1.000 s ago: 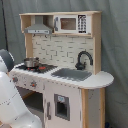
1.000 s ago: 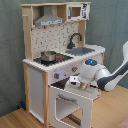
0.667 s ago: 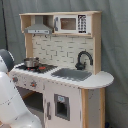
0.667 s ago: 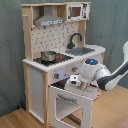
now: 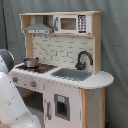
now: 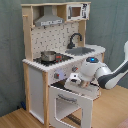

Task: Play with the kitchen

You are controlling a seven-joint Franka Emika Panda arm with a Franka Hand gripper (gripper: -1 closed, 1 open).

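1. White and light wood make up the kitchen (image 5: pixel 62 70), a tall toy that stands on a wooden floor (image 6: pixel 15 117) with a grey curtain (image 6: pixel 112 25) behind it.
2. Up high sit a grey range hood (image 5: pixel 38 27) and a small microwave (image 5: pixel 70 23).
3. Below them is a wall of little tiles with dots (image 5: pixel 60 50).
4. On the bench top (image 5: pixel 100 80) is a grey sink (image 5: pixel 71 74), and a black faucet (image 5: pixel 82 60) curves over it.
5. Next to the sink is the hob (image 5: pixel 35 67), and a small silver pot (image 5: pixel 31 62) sits on it.
6. In the second exterior view the oven door (image 6: pixel 70 97) hangs open and sticks out upright at the front, under the hob.
7. In that same view the white robot arm (image 6: pixel 112 75) comes in from the second exterior view's right.
8. The tool (image 6: pixel 75 80) is right at the front of the kitchen, just above the open oven door.
9. I cannot tell if the tool is open or closed, or if it is touching the door.
10. In the first exterior view only a big white part of the arm (image 5: pixel 12 107) shows, low on the first exterior view's left.
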